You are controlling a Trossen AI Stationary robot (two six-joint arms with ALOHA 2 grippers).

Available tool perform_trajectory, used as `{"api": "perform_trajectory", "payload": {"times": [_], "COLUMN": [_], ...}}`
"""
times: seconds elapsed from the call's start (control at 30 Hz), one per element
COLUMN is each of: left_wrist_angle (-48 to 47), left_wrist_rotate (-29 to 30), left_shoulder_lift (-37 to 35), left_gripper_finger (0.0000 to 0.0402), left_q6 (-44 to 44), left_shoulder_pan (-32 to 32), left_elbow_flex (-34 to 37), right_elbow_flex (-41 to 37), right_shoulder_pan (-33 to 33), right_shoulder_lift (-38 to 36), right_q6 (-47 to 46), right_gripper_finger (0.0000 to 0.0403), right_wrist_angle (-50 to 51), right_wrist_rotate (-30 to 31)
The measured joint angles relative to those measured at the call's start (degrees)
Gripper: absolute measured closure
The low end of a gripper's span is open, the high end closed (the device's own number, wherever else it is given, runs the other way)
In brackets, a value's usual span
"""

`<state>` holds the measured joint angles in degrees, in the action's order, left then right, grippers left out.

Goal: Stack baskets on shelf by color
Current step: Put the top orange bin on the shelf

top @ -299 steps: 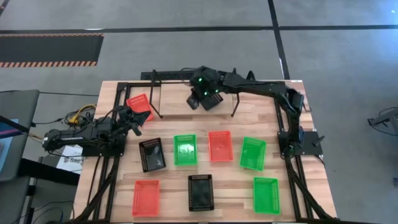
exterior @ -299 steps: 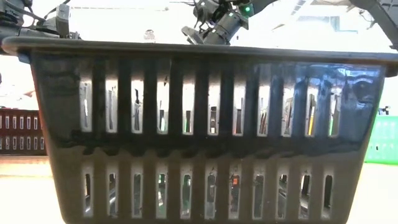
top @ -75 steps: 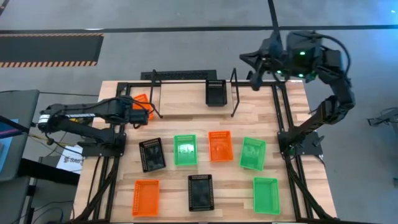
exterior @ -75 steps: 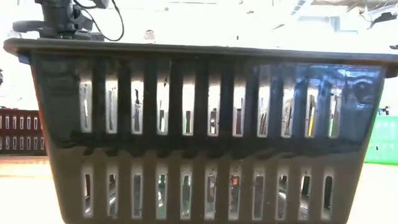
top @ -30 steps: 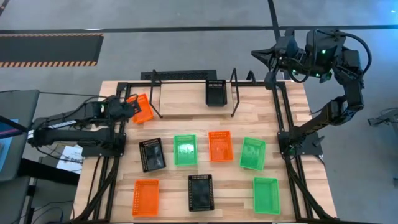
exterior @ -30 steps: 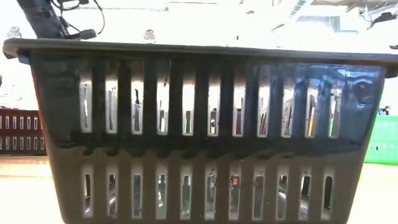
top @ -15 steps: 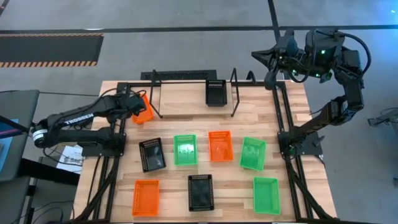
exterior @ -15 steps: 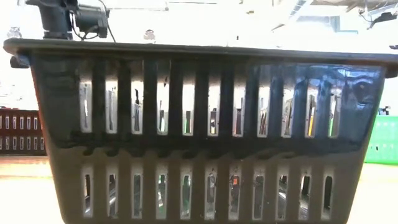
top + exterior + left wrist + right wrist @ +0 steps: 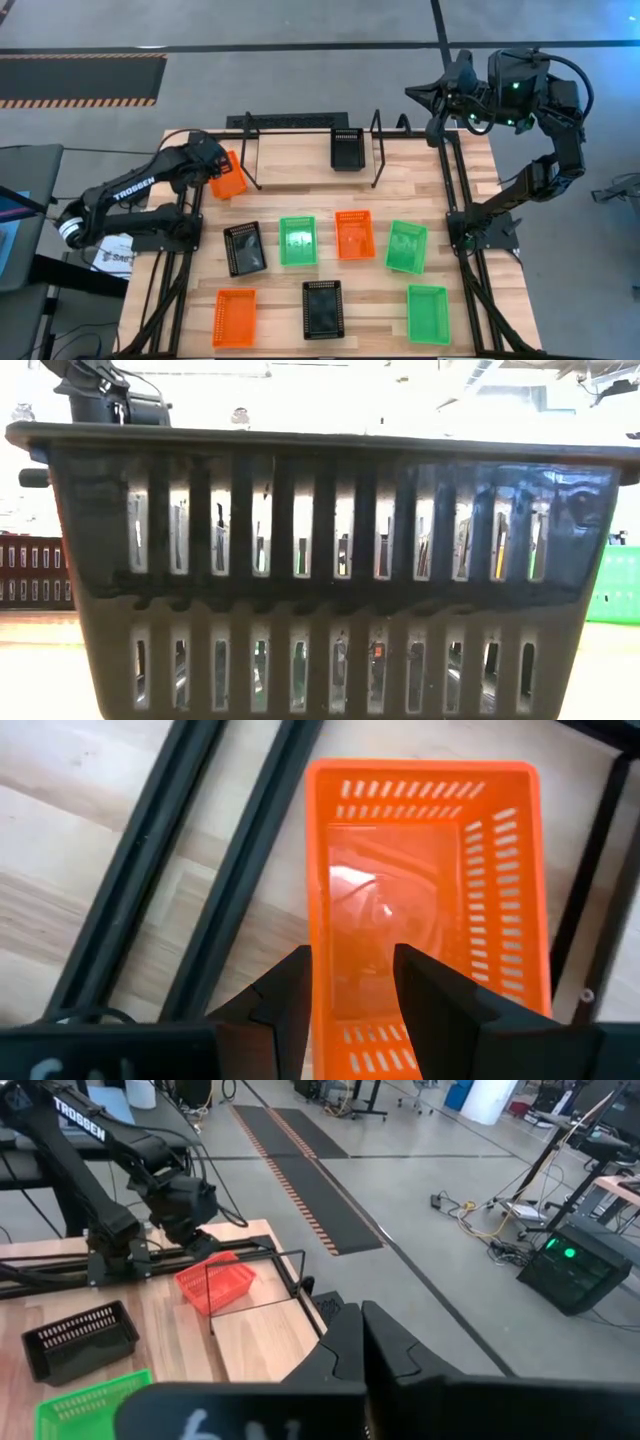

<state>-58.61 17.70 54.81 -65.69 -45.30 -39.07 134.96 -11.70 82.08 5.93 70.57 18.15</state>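
**Baskets: one orange under the left arm's open gripper at the shelf's left end**

Baskets lie spread over the wooden table (image 9: 290, 180), and one orange basket (image 9: 229, 175) stands at the table's far left, just beside the left looped bracket of the shelf (image 9: 310, 125). The left gripper (image 9: 350, 985) is part open above that basket, its fingers not yet gripping a wall. From the wrist, the basket rests on bare wood beside the black frame rails (image 9: 170, 850), its far rim close to the bracket's upright.

A black basket (image 9: 347, 149) sits on the shelf toward its right bracket; the boards to its left are bare wood between the two brackets.

In the middle row stand a black basket (image 9: 244, 248), a green basket (image 9: 297, 241), a second orange basket (image 9: 355, 234) and another green basket (image 9: 406, 246), with narrow gaps between them. Nearer the front edge lie a third orange basket (image 9: 234, 318), a front black basket (image 9: 323, 309) and a front green basket (image 9: 428, 314), well apart.

The right gripper (image 9: 425, 93) is raised beyond the table's far right corner, its fingers pressed together.
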Motion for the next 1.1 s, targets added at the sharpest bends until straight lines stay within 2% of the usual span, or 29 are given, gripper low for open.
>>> {"api": "perform_trajectory", "payload": {"times": [0.43,0.7,0.83,1.1], "left_wrist_angle": [0.0,0.1,0.3,2.2], "left_wrist_rotate": [-2.2,-3.6,-5.8,-5.5], "left_shoulder_lift": [0.1,0.3,2.3,10.3], "left_gripper_finger": [0.0272,0.0272,0.0272,0.0272], "left_q6": [4.3,4.8,5.8,6.2], "left_shoulder_pan": [-5.8,-7.2,-7.6,-7.6], "left_elbow_flex": [0.0,0.0,0.0,0.0], "right_elbow_flex": [0.0,0.0,0.0,0.0], "right_shoulder_pan": [0.0,0.0,0.0,0.2], "right_shoulder_lift": [0.0,0.0,0.0,0.0], "right_q6": [0.7,1.5,1.6,1.6], "right_gripper_finger": [0.0397,0.0397,0.0398,0.0398], "right_wrist_angle": [0.6,0.8,0.8,1.4], "right_wrist_rotate": [0.0,-0.1,-0.1,-0.1]}}
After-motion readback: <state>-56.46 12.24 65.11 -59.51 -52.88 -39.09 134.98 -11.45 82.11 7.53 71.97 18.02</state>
